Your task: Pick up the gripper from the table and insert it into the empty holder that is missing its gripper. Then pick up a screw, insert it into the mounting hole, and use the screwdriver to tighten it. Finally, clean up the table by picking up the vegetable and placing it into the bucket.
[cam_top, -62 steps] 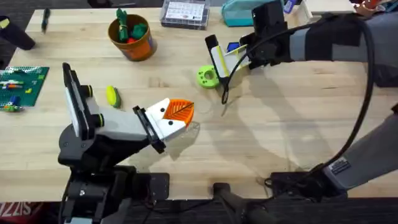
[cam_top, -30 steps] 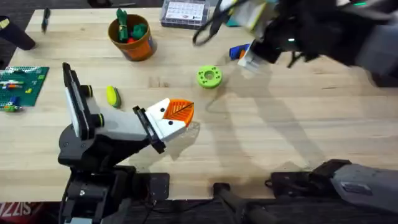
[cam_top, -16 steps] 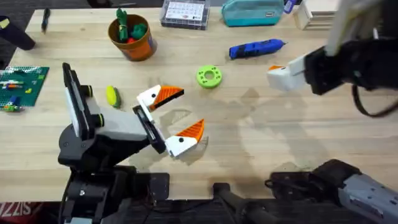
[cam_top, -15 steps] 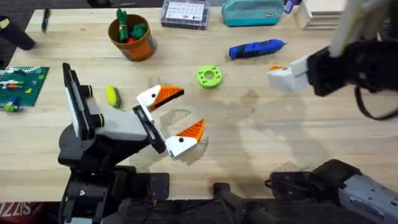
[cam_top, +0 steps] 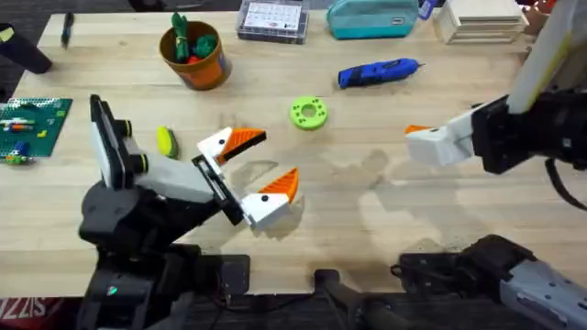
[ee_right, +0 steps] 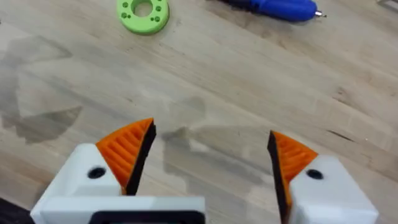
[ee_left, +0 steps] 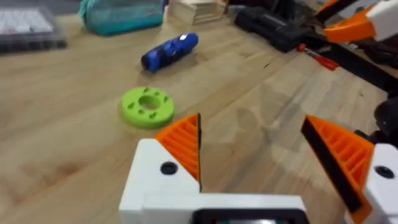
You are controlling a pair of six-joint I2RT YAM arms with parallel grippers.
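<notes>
My left gripper (cam_top: 260,170) stands open low over the table's middle, an orange ribbed pad on each white finger, also seen close up (ee_left: 255,143). My right gripper (cam_top: 427,143) hangs open at the right, both orange pads in place (ee_right: 208,155), with bare wood between them. The blue screwdriver (cam_top: 378,71) lies free at the back (ee_left: 169,50) (ee_right: 273,6). The yellow-green vegetable (cam_top: 165,142) lies just behind my left arm. The orange bucket (cam_top: 193,50) stands at the back left. The loose gripper, an empty holder and the screw are out of view.
A green disc with holes (cam_top: 309,114) lies between the screwdriver and my left gripper. Along the back edge are a clear parts box (cam_top: 271,18), a teal pouch (cam_top: 371,18) and wooden blocks (cam_top: 481,18). A green brick plate (cam_top: 32,124) sits at the far left.
My left gripper has opened. The right arm swung from the back centre out to the right and nearer, and the screwdriver now lies uncovered on the table.
</notes>
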